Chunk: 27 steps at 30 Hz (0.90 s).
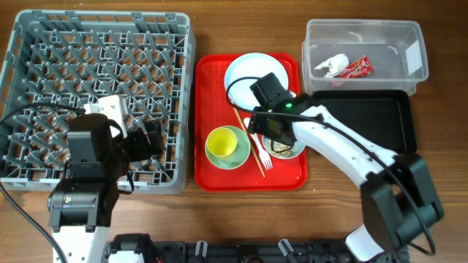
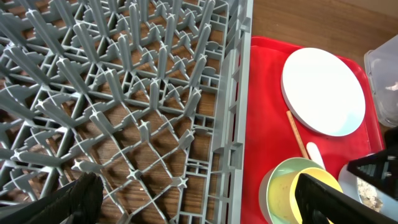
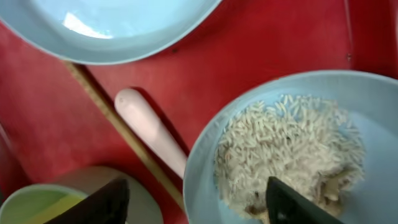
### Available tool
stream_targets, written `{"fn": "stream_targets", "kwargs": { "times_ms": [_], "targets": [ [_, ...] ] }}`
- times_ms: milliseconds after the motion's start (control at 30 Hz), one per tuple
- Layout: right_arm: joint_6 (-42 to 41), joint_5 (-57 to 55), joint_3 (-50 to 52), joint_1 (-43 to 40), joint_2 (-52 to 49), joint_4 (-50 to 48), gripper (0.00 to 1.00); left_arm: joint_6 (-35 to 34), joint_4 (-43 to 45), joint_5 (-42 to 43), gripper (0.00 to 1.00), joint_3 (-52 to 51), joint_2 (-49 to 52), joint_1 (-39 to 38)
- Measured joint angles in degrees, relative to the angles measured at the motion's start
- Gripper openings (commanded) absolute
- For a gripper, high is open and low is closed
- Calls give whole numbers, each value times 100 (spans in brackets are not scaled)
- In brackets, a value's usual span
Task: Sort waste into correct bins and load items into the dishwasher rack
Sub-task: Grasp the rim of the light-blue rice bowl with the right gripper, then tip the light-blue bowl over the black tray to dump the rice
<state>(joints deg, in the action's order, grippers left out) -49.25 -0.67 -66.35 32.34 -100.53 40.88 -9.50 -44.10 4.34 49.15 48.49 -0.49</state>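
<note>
The grey dishwasher rack (image 1: pixel 95 95) fills the left side. My left gripper (image 1: pixel 150 139) hangs open and empty over its right front part (image 2: pixel 199 208). On the red tray lie the pale plate (image 1: pixel 252 71), a pale green bowl (image 1: pixel 235 155) with the yellow cup (image 1: pixel 221 142) inside, the wooden stick (image 1: pixel 248 142), the white fork (image 1: pixel 265 158) and the white bowl (image 1: pixel 289 150) holding beige crumbs (image 3: pixel 292 146). My right gripper (image 1: pixel 274 130) is open, its fingers either side of that bowl's left rim (image 3: pixel 199 205). The clear tub (image 1: pixel 363 50) holds the tissue (image 1: pixel 333 66) and red wrapper (image 1: pixel 356 68).
The shallow black tray (image 1: pixel 365 120) sits in front of the clear tub, right of the red tray (image 1: pixel 212 172). The right arm reaches across the black tray's left edge. The rack's right wall (image 2: pixel 233 124) runs next to the red tray (image 2: pixel 267 112).
</note>
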Motion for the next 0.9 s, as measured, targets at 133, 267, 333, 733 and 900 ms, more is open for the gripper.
{"fn": "stream_targets", "kwargs": {
  "times_ms": [133,267,333,733,900],
  "targets": [
    [-98,0,33,0,-164,-295,50,0,-2,0,100,0,0,0],
    [-195,-2,33,0,-192,-354,42,0,-11,0,100,0,0,0],
    [-227,-2,33,7,-289,-367,35,0,-26,0,100,0,0,0],
    [-238,-98,20,39,-411,-234,4,0,-50,0,100,0,0,0],
    [190,-286,-131,85,-282,411,4,0,-50,0,100,0,0,0]
  ]
}}
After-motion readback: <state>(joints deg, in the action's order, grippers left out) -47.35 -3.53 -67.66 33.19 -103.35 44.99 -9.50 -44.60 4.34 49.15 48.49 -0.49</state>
